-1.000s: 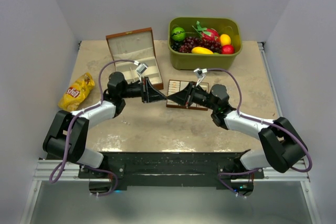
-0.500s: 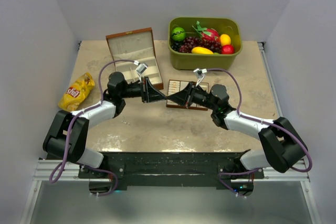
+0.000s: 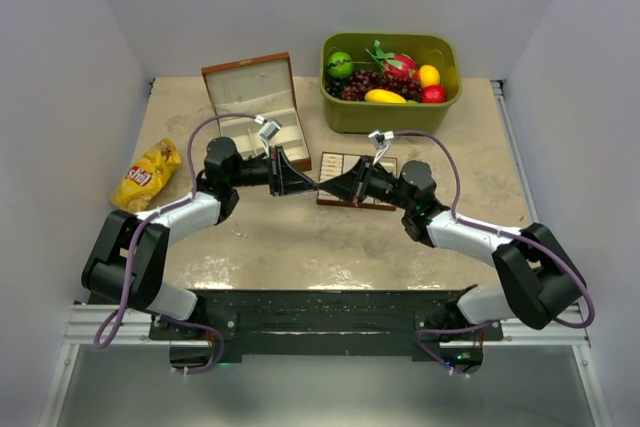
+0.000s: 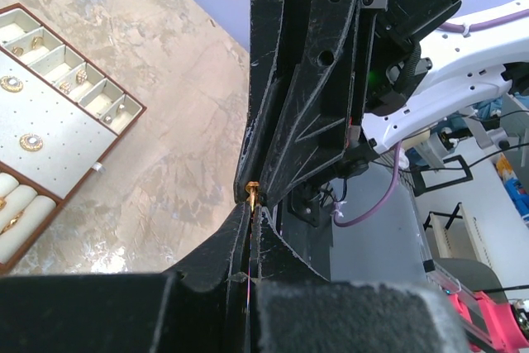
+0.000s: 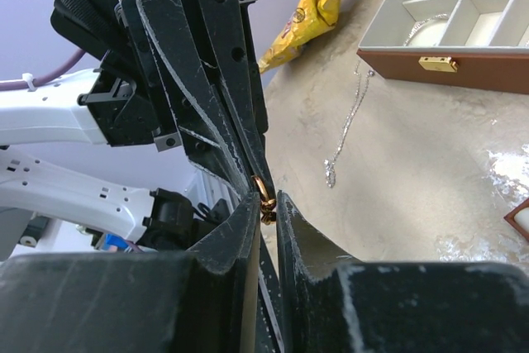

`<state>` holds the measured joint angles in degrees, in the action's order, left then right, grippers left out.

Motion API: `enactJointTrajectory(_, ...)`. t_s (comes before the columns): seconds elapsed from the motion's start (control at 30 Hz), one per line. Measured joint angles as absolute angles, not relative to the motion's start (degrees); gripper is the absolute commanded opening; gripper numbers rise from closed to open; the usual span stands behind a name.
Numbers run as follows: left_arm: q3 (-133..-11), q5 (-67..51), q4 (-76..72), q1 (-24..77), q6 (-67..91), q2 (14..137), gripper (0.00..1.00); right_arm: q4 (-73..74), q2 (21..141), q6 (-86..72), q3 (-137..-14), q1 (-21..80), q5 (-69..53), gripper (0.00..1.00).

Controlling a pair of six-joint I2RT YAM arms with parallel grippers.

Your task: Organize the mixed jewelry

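Above the table's middle my two grippers meet tip to tip. My left gripper is shut on a small gold ring that pokes out past its tips. My right gripper has its jaws drawn in on the ring's other end, with a narrow slot left between them. The flat brown-edged jewelry tray lies under the right gripper and carries gold studs. A fine silvery chain lies loose on the table.
The open brown wooden box stands behind the left gripper, with a thin hoop in one compartment. A green bin of fruit sits at the back right. A yellow snack bag lies at the left.
The right gripper's jaws have narrowed around the gold ring. Both arms stay almost where they were, tips together.
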<state>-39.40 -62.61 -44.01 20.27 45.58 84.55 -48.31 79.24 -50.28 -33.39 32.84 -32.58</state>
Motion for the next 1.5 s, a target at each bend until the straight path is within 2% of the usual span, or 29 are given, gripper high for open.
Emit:
enactJointTrajectory(0.1, -39.4, -62.6, -44.1, 20.3, 45.9, 84.6, 0.10, -48.3, 79.2, -50.3, -33.4, 32.8, -32.6, 0.10)
enactJointTrajectory(0.13, -39.4, -62.6, -44.1, 20.3, 45.9, 84.6, 0.18, -48.1, 79.2, -50.1, -33.4, 32.8, -32.5, 0.10)
enactJointTrajectory(0.2, -39.4, -62.6, -44.0, 20.3, 45.8, 84.6, 0.25, -47.5, 79.2, -49.6, -33.4, 32.9, -32.5, 0.10)
enactJointTrajectory(0.23, -39.4, -62.4, -43.8, 20.3, 45.7, 84.6, 0.33, -46.6, 79.0, -49.0, -33.5, 33.0, -32.4, 0.10)
enactJointTrajectory(0.43, -40.1, -60.7, -35.1, 20.0, 40.0, 83.5, 0.49, -36.1, 76.4, -42.9, -35.5, 33.4, -29.7, 0.09)
enactJointTrajectory(0.5, -40.9, -59.6, -30.9, 19.4, 37.6, 82.7, 0.51, -31.8, 75.3, -39.9, -36.7, 33.4, -28.0, 0.09)
enactJointTrajectory(0.73, -48.2, -48.2, -8.0, 16.0, 24.3, 76.5, 0.68, -14.5, 74.2, -28.2, -44.0, 33.5, -20.8, 0.09)
enactJointTrajectory(1.0, -52.7, -28.6, 12.0, 15.8, 11.3, 70.0, 0.75, 0.7, 78.8, -14.0, -54.8, 35.6, -10.3, 0.09)
enactJointTrajectory(1.13, -52.2, -22.0, 15.5, 15.8, 8.8, 67.6, 0.76, 5.5, 84.0, -8.3, -59.4, 37.4, -6.6, 0.08)
enactJointTrajectory(1.27, -49.7, -18.0, 15.6, 15.8, 7.7, 65.5, 0.76, 9.5, 89.4, -3.0, -63.4, 38.3, -3.8, 0.11)
enactJointTrajectory(1.4, -48.2, -15.7, 16.1, 15.8, 7.3, 65.3, 0.76, 12.9, 93.8, 2.3, -67.2, 38.3, -0.9, 0.02)
enactJointTrajectory(1.5, -48.0, -14.8, 16.4, 15.8, 6.8, 65.2, 0.76, 13.4, 95.8, 6.7, -68.7, 38.3, 0.3, 0.01)
